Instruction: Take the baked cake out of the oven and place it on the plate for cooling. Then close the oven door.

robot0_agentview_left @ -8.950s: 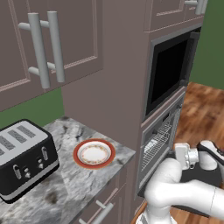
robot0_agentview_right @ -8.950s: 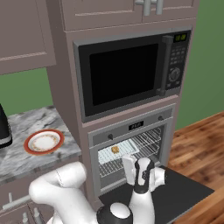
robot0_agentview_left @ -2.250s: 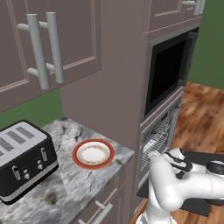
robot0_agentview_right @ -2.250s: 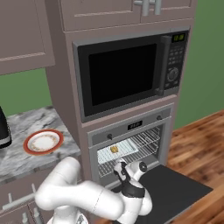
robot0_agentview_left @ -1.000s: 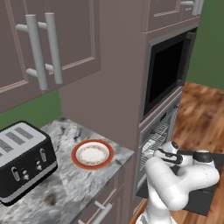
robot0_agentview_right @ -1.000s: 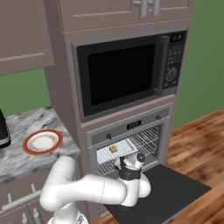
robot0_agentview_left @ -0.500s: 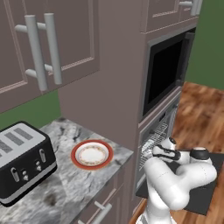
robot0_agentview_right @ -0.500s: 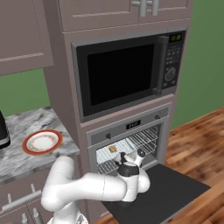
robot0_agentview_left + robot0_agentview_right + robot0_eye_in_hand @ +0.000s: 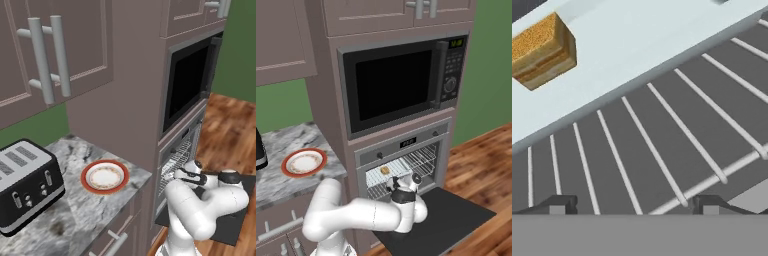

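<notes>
My claw (image 9: 633,204) at the mouth of the oven (image 9: 406,165), jaws parted wide and grasping nothing, its two tips standing apart over the wire rack (image 9: 662,145). The baked cake (image 9: 543,51) sits on the pale baking tray (image 9: 642,45), toward that tray's far-left corner as my hand camera sees it, well apart from both tips; the right base view shows the same cake (image 9: 385,170) as a small golden block on the tray inside the oven. The oven door (image 9: 441,215) lies folded down and open below my wrist. The plate (image 9: 105,177) rests bare on the worktop (image 9: 70,210) near its right edge, beside the oven column, with the toaster (image 9: 25,185) at the worktop's left. Stage, as I judge it: the door is open and the reach is under way; the grasp, the carry to the plate, and the closing of the door all remain
</notes>
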Robot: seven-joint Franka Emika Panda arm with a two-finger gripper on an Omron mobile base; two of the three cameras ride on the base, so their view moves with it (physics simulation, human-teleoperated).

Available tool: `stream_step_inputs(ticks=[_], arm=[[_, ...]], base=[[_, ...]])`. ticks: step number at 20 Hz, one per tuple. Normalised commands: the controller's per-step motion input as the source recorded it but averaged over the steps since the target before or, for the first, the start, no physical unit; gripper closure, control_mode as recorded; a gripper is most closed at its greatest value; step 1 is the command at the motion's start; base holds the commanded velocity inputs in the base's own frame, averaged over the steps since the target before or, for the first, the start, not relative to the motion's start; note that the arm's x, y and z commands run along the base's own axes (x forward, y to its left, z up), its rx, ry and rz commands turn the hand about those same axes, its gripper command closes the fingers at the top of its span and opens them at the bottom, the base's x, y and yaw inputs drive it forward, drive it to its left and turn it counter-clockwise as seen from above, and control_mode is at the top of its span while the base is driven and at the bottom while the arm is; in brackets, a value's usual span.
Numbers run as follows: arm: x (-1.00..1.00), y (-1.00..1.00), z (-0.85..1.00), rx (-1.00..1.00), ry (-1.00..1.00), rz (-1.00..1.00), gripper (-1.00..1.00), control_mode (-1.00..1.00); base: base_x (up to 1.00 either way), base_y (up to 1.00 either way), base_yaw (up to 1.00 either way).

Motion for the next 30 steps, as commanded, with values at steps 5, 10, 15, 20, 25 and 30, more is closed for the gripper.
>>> stream_step_inputs(ticks=[5,10,15,20,25,30], arm=[[-0.51,0.00,-1.00,-0.05,-0.17,-0.08,1.00,-1.00],[-0.25,-0.09,-0.91,-0.07,0.07,-0.07,1.00,-1.00],[-0.28,-0.51,-0.85,-0.03,0.21,0.00,1.00,-1.00],[-0.81,-0.93,-1.00,0.00,0.03,0.03,1.00,-1.00],[-1.00,-0.99,-1.00,0.00,-0.19,0.07,1.00,-1.00],[-1.00,-1.00,-1.00,0.02,-0.25,0.09,1.00,-1.00]], base=[[0.00,0.00,0.00],[0.00,0.00,0.00],[0.00,0.00,0.00],[0.00,0.00,0.00],[0.00,0.00,0.00],[0.00,0.00,0.00]])
